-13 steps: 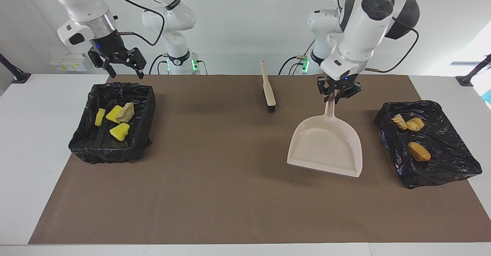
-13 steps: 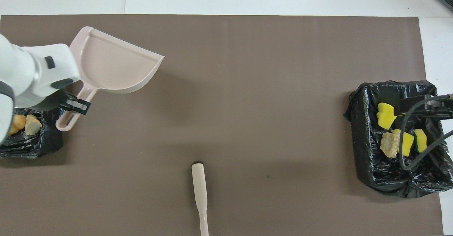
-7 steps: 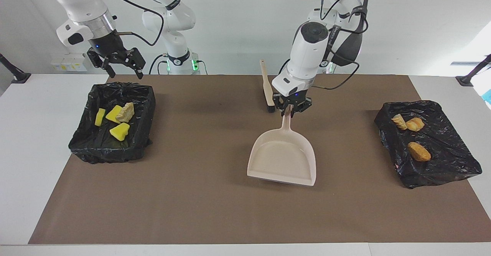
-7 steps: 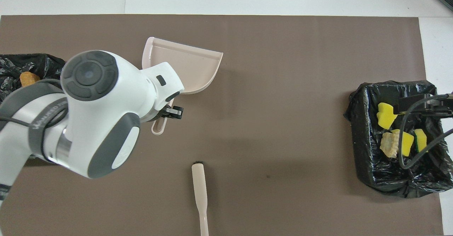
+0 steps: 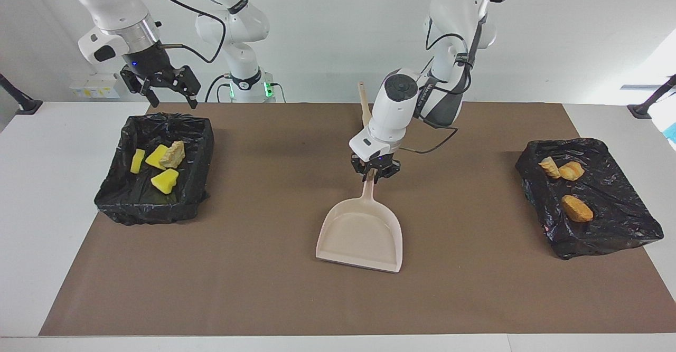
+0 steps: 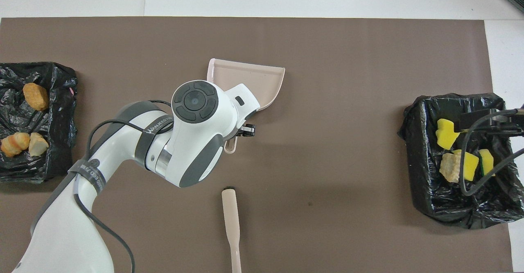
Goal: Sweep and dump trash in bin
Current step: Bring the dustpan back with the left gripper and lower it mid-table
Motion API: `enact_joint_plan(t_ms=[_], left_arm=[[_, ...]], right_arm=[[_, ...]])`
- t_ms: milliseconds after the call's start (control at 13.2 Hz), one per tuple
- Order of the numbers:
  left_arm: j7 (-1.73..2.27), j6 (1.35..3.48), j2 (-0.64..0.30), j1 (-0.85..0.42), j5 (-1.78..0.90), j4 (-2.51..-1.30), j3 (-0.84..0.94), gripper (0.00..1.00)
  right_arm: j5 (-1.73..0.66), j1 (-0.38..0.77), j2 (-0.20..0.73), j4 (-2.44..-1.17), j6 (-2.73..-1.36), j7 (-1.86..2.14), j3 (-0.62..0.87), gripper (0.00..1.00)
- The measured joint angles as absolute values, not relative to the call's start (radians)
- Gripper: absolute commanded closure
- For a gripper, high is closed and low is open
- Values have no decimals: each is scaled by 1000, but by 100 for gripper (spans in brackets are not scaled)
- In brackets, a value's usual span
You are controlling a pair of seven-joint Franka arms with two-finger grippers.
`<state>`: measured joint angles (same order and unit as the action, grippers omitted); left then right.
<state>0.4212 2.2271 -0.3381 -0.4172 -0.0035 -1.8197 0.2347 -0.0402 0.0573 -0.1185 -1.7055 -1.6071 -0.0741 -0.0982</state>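
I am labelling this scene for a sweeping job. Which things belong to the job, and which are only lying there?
Belongs to the job:
- dustpan, held by the left gripper
- brush
- yellow and tan trash in one black-lined bin
- bread-like trash in the other bin
- right gripper, open, waiting

Only lying there:
- brown mat

A white table (image 5: 31, 193) filled most of the frame, a large brown mat (image 5: 296, 294) covering its middle. A plain white wall (image 5: 327, 35) ran across the top. Bright daylight came in at the upper right edge.
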Motion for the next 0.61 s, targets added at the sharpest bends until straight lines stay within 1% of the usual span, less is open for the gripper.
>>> enact_joint_plan(t_ms=[76, 152, 227, 455, 606], left_arm=[[450, 2227, -341, -426, -3, -1820, 234, 100], [473, 2227, -340, -431, -3, -1820, 234, 67], [479, 2226, -340, -432, -3, -1820, 234, 1], [490, 2201, -337, -430, -3, -1818, 227, 0], [491, 2132, -304, -410, -3, -1811, 211, 0]], right_arm=[[-40, 57, -118, -1705, -1607, -74, -98, 0], [-40, 57, -118, -1705, -1607, -74, -98, 0], [-40, 57, -118, -1705, -1607, -74, -98, 0], [-40, 57, -118, -1705, -1607, -74, -98, 0], [-40, 57, -118, -1705, -1607, -74, -98, 0]])
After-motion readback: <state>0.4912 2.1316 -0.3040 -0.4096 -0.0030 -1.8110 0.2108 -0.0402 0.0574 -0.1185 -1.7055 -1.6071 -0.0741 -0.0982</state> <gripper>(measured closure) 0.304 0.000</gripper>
